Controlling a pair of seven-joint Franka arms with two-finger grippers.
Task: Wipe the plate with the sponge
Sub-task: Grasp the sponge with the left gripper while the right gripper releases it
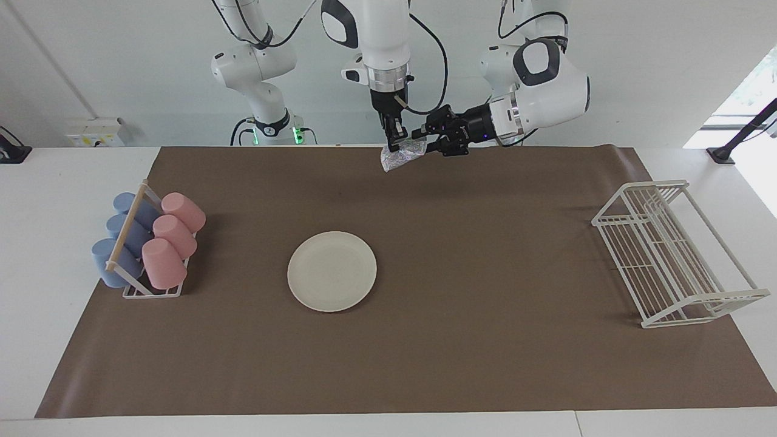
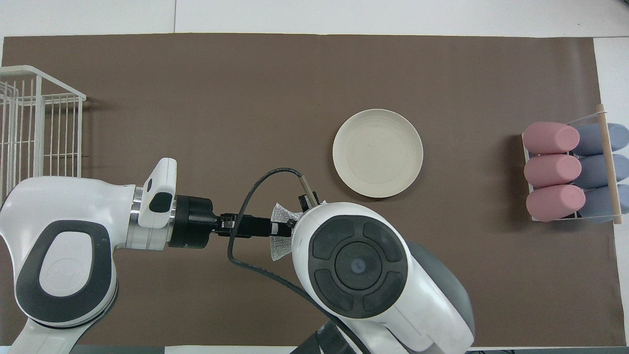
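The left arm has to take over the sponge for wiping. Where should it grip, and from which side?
Grip the sponge's free flap, coming in sideways from the left arm's end. The right gripper pinches its upper corner from above, so the rest hangs clear over the mat, where the left gripper is.

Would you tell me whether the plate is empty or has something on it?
Empty: the plate lies bare on the brown mat, nothing on it.
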